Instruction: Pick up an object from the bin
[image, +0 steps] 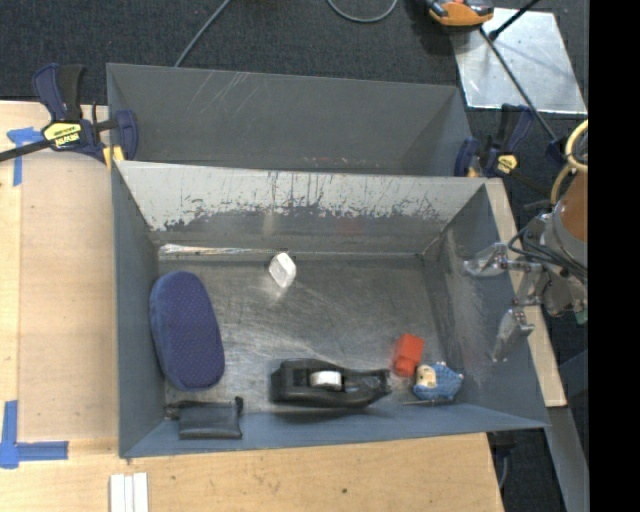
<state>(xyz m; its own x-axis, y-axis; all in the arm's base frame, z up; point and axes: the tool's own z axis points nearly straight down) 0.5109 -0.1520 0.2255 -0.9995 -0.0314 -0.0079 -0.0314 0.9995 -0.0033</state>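
Black tape dispenser (328, 385) with a white roll lies along the front wall, with a flat black piece (208, 418) in the front-left corner. Right of the dispenser sit a small red block (407, 354) and a blue-and-white toy (437, 382). Nearest these, over the bin's (455, 300) right wall, the gripper (497, 298) hangs with its fingers spread. A blue oval pad (186, 330) lies at the left, and a white lump (282, 269) at the back.

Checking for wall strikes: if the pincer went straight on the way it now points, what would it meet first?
Probably the bin's sloping right wall, not an object. The pincer hangs over that wall; the red block lies further left. Depth is unclear.
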